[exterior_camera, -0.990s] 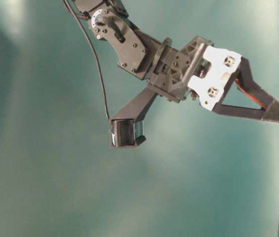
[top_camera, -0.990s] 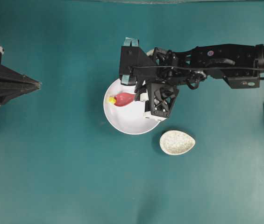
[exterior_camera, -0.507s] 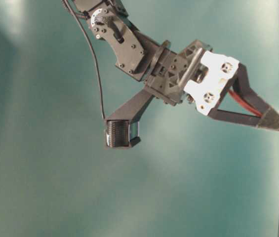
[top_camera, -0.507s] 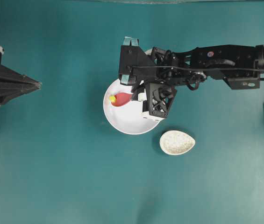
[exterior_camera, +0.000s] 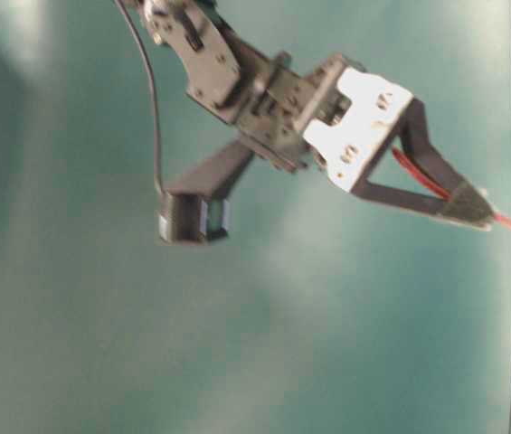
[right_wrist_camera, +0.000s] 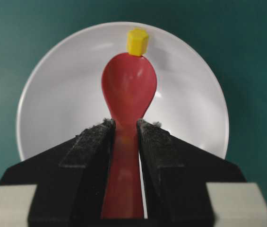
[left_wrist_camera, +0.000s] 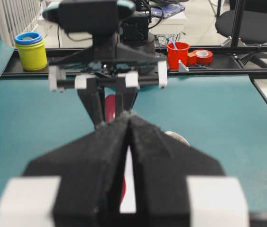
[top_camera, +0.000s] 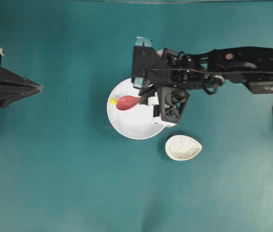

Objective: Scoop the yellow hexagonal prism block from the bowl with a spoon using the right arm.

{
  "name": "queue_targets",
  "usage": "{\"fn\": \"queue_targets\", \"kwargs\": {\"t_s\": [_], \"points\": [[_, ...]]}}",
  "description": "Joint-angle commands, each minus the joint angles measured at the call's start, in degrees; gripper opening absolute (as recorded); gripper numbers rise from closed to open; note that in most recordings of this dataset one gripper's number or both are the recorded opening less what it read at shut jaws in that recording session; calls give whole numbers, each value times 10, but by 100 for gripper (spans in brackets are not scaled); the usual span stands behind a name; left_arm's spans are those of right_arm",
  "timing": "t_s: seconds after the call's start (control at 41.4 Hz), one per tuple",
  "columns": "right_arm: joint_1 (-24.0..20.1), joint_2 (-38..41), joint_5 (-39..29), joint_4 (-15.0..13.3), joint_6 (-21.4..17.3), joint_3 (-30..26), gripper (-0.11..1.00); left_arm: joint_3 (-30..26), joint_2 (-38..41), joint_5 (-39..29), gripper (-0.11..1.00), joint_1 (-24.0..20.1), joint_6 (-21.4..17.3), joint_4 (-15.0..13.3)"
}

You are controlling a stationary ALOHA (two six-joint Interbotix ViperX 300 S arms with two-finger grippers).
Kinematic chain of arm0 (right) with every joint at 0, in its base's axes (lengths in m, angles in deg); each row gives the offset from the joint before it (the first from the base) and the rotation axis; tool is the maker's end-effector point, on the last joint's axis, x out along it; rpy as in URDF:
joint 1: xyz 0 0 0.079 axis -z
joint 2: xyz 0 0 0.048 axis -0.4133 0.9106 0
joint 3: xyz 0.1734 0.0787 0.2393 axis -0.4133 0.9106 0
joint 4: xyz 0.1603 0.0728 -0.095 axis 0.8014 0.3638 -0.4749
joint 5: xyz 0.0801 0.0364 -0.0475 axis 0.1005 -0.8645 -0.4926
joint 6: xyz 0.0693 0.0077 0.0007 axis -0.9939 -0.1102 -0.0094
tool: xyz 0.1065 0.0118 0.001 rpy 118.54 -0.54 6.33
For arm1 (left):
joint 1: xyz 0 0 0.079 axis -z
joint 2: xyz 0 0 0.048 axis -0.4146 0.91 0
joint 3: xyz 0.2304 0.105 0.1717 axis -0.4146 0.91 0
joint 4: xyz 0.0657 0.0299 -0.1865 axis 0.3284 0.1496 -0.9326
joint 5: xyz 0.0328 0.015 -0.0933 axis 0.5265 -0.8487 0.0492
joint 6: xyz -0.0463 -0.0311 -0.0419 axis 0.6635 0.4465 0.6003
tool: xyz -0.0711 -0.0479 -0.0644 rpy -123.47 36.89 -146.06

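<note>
Touching spoon (right_wrist_camera: 129,90) tip, yellow block (right_wrist_camera: 137,41) in bowl (right_wrist_camera: 53,94), right gripper (right_wrist_camera: 124,137) clamped on spoon handle.

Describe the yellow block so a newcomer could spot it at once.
Find the big white bowl near the table's middle. A pink-red spoon reaches over it; the yellow block sits at the spoon's tip, by the rim. It is the only yellow thing in the bowl, and far smaller than the spoon's head.
</note>
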Motion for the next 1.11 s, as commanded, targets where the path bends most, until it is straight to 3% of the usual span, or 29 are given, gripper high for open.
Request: {"fn": "queue_targets", "kwargs": {"t_s": [0.0,0.217,0.459,0.724,0.917,1.086], "points": [[-5,-40,24,2,-3,10,24,-10,3,3,0,-1,-1,2],[-7,-77,77,7,-5,55,24,-11,3,3,0,-1,-1,2],[-7,-106,71,22,-5,61,24,-11,3,3,0,-1,-1,2],[-7,-115,-55,40,-20,36,24,-10,3,3,0,-1,-1,2],[-3,-81,-168,28,-65,-3,24,-11,3,3,0,-1,-1,2],[-3,-53,-218,21,-78,-28,24,-11,1,4,0,-1,-1,2]]}}
